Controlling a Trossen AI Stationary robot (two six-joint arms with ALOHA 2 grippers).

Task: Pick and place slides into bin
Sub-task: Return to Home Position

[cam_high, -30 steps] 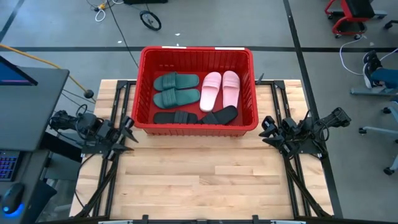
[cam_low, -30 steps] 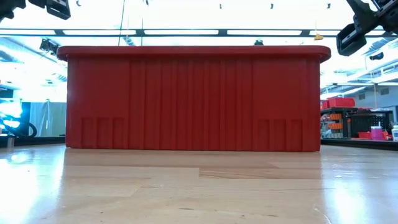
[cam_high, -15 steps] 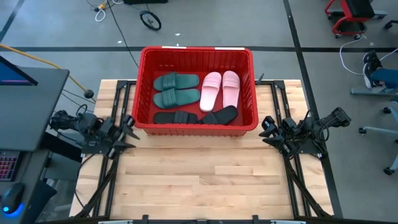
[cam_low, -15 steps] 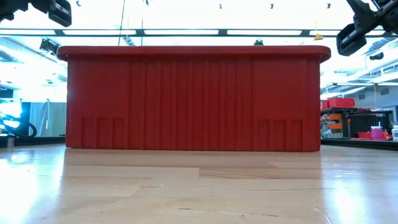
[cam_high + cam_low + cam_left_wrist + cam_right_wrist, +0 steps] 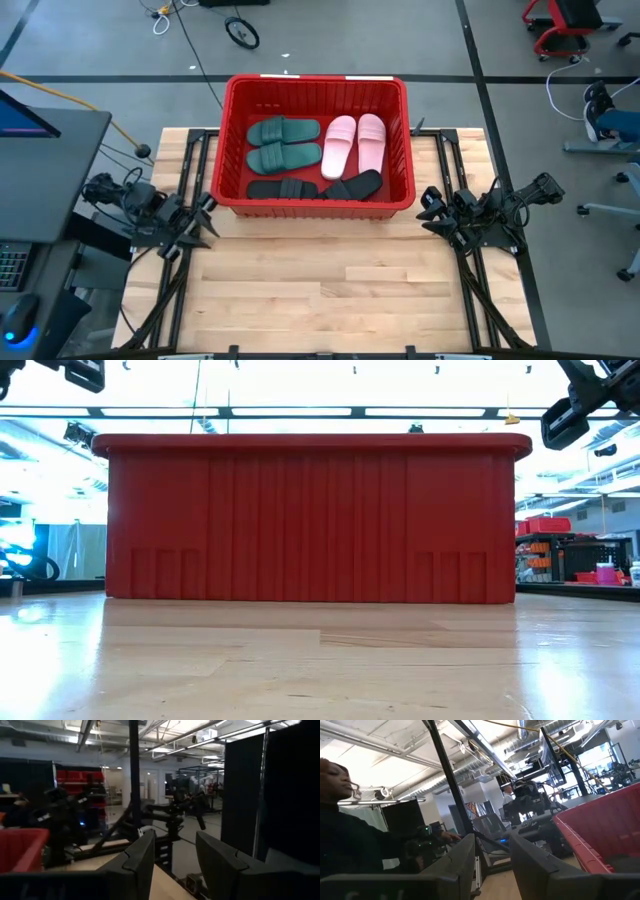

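Note:
The red bin (image 5: 315,208) stands at the table's far middle; in the low view its ribbed near wall (image 5: 315,520) fills the middle. Inside lie the slides: two dark green (image 5: 284,143), two pale pink (image 5: 355,143) and two black (image 5: 315,187), flat on the bin's floor. My left gripper (image 5: 202,222) hovers by the bin's near left corner, open with nothing between its fingers (image 5: 175,840). My right gripper (image 5: 432,208) hovers by the bin's near right corner, likewise open (image 5: 491,842) and holding nothing.
Bare wooden tabletop (image 5: 320,290) stretches from the bin to the near edge. A dark desk with a monitor (image 5: 40,150) stands left of the table. A person (image 5: 340,820) shows in the room beyond the table in the right wrist view.
My left gripper has swung a little toward the table's near edge, away from the bin's corner, and rolled slightly; it stays open. My right gripper, the bin and the slides have kept still.

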